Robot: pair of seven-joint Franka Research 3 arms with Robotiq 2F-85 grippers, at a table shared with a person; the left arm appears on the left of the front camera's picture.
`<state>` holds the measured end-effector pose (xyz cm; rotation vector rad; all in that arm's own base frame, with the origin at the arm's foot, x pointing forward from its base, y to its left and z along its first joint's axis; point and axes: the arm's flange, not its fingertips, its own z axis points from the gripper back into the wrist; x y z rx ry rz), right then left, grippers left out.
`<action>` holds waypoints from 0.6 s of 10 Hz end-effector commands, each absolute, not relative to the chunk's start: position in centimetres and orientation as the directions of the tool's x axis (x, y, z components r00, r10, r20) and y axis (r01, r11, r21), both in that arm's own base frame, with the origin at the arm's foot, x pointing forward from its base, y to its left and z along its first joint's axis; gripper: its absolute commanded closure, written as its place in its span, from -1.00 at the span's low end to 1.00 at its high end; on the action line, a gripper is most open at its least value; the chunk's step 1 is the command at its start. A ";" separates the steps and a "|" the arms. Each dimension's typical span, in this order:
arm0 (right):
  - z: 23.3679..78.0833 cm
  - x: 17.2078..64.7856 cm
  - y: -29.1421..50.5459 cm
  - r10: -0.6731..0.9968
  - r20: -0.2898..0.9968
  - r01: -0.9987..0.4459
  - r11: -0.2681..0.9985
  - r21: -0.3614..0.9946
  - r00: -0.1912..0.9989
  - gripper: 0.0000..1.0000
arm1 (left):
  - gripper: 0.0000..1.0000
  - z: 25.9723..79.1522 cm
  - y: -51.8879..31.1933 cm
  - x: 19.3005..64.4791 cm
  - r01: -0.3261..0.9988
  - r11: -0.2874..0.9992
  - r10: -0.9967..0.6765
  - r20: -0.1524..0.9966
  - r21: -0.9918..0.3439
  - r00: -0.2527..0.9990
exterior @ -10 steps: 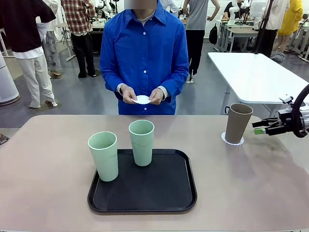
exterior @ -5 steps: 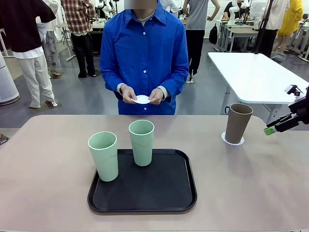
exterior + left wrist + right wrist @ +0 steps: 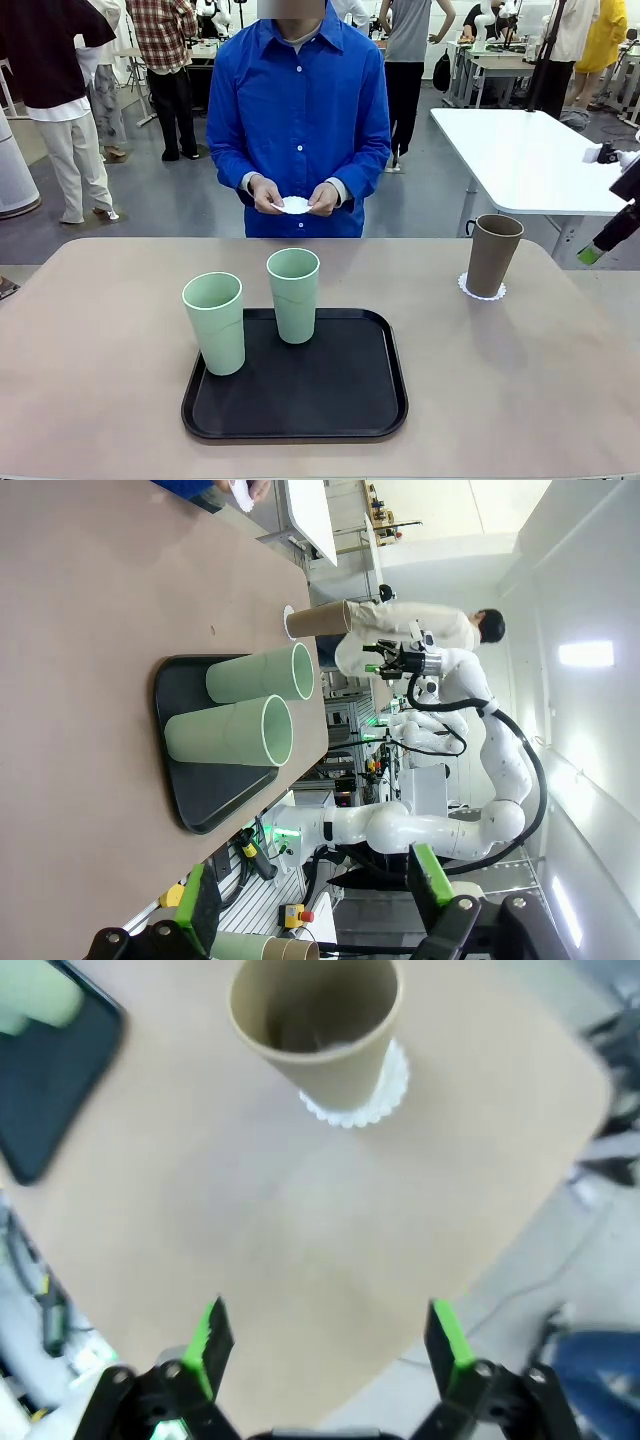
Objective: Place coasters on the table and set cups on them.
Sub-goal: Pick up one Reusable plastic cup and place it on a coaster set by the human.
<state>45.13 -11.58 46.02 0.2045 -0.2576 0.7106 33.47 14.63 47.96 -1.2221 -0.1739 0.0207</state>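
A taupe brown cup (image 3: 494, 254) stands upright on a white scalloped coaster (image 3: 482, 291) at the beige table's (image 3: 100, 380) far right. Two mint green cups (image 3: 214, 322) (image 3: 293, 295) stand on the black tray (image 3: 310, 400). The person at the far side holds another coaster (image 3: 294, 206) in both hands. My right gripper (image 3: 603, 243) hangs at the picture's right edge, away from the brown cup (image 3: 318, 1030); in its wrist view its fingers (image 3: 210, 1338) stand wide apart above bare table, open and holding nothing. My left gripper (image 3: 310, 900) is open too, far from the cups (image 3: 228, 735).
The tray sits at the table's middle front. A white table (image 3: 530, 150) stands behind on the right. Bare tabletop lies left of the tray and between the tray and the brown cup. Other people stand far back.
My right gripper has drawn back from beside the brown cup, moving right and upward to the picture's edge. Cups, tray and the person's hands have stayed put.
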 end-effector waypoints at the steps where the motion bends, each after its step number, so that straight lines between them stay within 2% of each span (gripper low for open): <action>1: 48.4 43.0 -9.0 0.589 0.246 -0.620 0.781 0.072 0.770 -1.00 | -1.00 48.1 14.7 33.4 0.090 0.332 0.109 0.133 -0.939 0.985; 4: 51.4 43.1 -7.4 0.523 0.244 -0.540 0.842 0.002 0.817 -1.00 | -1.00 48.1 14.7 33.4 0.090 0.332 0.109 0.133 -0.939 0.985; 6: 51.6 43.0 -8.0 0.546 0.266 -0.570 0.821 0.016 0.794 -1.00 | -1.00 48.1 14.7 33.4 0.090 0.332 0.109 0.133 -0.939 0.985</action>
